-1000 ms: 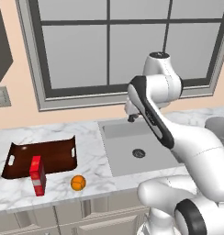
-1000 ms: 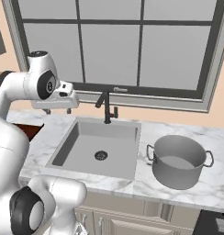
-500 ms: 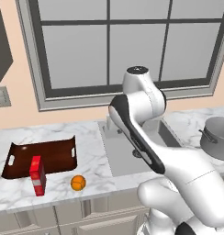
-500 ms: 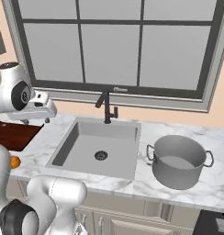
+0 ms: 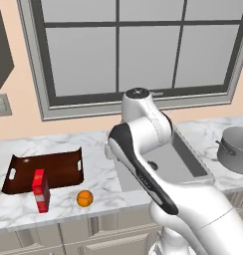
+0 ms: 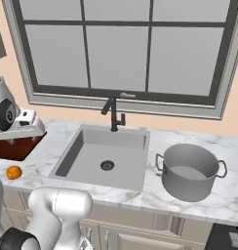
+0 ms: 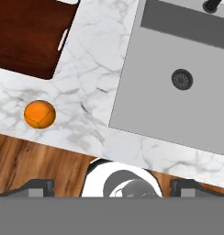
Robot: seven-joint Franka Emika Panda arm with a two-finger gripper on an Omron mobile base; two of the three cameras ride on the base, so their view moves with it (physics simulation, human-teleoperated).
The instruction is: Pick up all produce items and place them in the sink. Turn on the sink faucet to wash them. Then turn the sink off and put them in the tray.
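The orange fruit (image 5: 84, 198) sits on the marble table (image 5: 98, 172) near its front edge, just right of the red box (image 5: 41, 191) and in front of the wooden tray (image 5: 49, 172). The sink (image 6: 104, 154) lies well to its right, faucet (image 6: 112, 114) behind it, grey pot (image 6: 190, 171) beyond. The jaws stand wide apart, holding nothing, above the table.
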